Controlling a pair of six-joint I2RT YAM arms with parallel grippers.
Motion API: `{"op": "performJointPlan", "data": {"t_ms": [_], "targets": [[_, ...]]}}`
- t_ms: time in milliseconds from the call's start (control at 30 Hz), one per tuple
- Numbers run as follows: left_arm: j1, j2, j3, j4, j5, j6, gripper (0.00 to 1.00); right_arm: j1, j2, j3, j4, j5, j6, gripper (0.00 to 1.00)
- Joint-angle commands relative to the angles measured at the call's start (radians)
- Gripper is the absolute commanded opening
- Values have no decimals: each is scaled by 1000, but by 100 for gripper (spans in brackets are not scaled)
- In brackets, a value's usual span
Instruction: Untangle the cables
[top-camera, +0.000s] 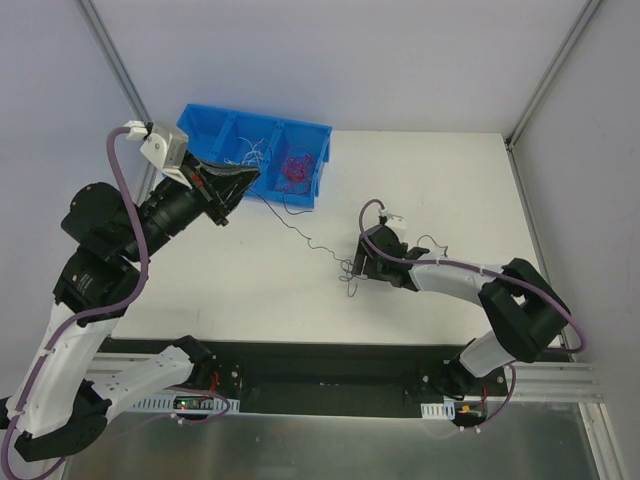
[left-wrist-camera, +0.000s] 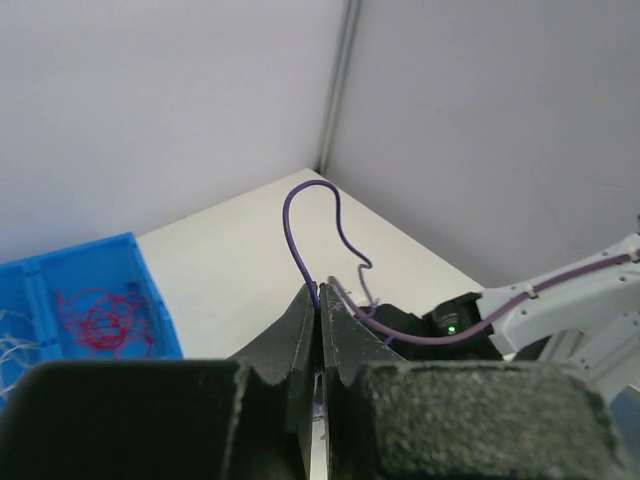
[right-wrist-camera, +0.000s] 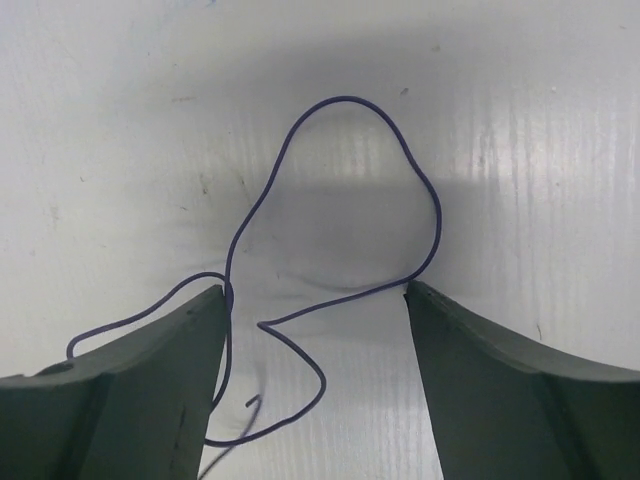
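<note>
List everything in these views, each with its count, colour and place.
blue bin: one, blue, three compartments, far left part of the table
red wires: one bunch, red, bin's right compartment
white wires: a few, white, bin's middle compartment
purple wire: one loop, dark purple, lying on the table
purple strand: one, purple, curling up from the left gripper; it looks like the same wire as the loop
table: one, white
left gripper: one, black, shut on the purple strand, beside the bin
right gripper: one, dark, open, fingers either side of the loop
</note>
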Motion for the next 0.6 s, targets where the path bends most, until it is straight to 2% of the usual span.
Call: {"op": "performJointPlan", "data": {"t_ms": [0,200,467,567], "targets": [[-9,17,101,-52,-132,87,0,-10,-53,-54,20,5,34,77],[-9,39,255,-99,-192,170,0,-33,-77,-83,45,-9,53,82],[-10,68,437,-79,-333,301,0,-84,-172,-181,85,21,122,87],[-9,33,356,-39,-340,275,0,-105,-207,-213,85,57,169,87]]}}
